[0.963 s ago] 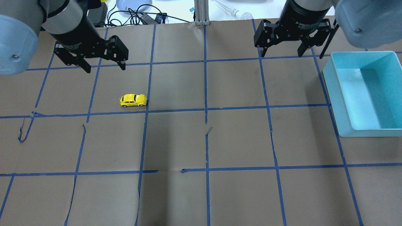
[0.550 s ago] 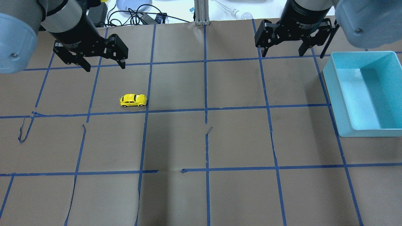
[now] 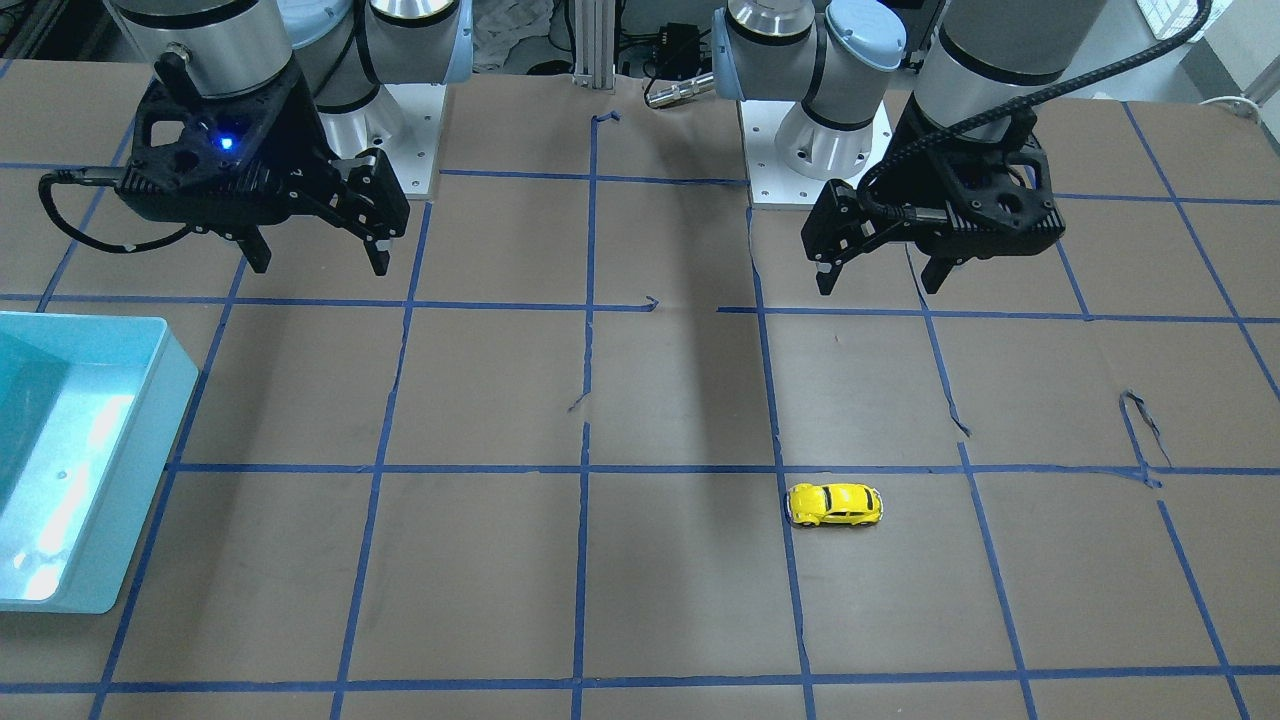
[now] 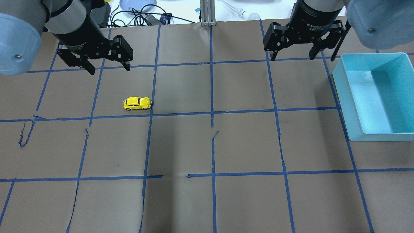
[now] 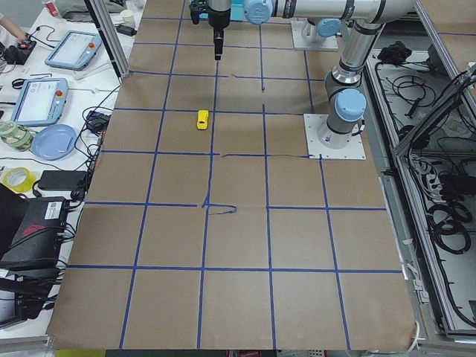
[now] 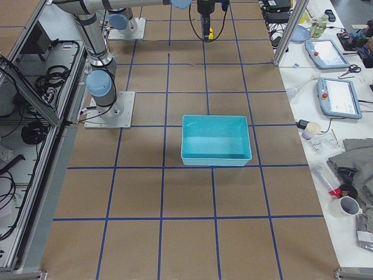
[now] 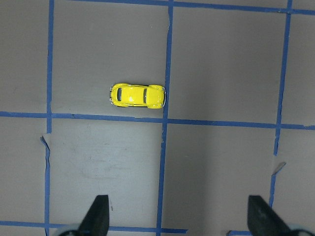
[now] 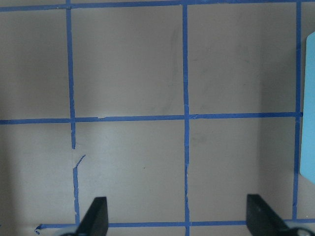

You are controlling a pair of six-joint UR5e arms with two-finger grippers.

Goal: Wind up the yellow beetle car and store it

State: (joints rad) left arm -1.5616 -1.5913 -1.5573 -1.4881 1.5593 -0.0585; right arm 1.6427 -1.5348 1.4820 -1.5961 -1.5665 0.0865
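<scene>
Nothing of the task is done yet, as far as I can judge. The yellow beetle car sits on its wheels on the desk, on my left half. It is just beside a crossing of the blue tape lines, nothing is touching it, and it lies side-on to me in the overhead view.

My left fingers are spread wide and hold nothing. They hang above the desk, set back from the car toward my base. In my left wrist view the car lies ahead of the fingertips and toward the left one, not centred between them.

My right fingers are also spread wide and empty, high over the other half of the desk. They are near the teal bin, which stands well apart from the car on my far right. Its floor looks bare.

The whole job is therefore still ahead of me:
- bring my left fingers down around the car and close on it;
- wind it, which I take to mean drawing it back along the desk, though I cannot see what mechanism it has;
- carry or pass it across and set it in the bin.
</scene>
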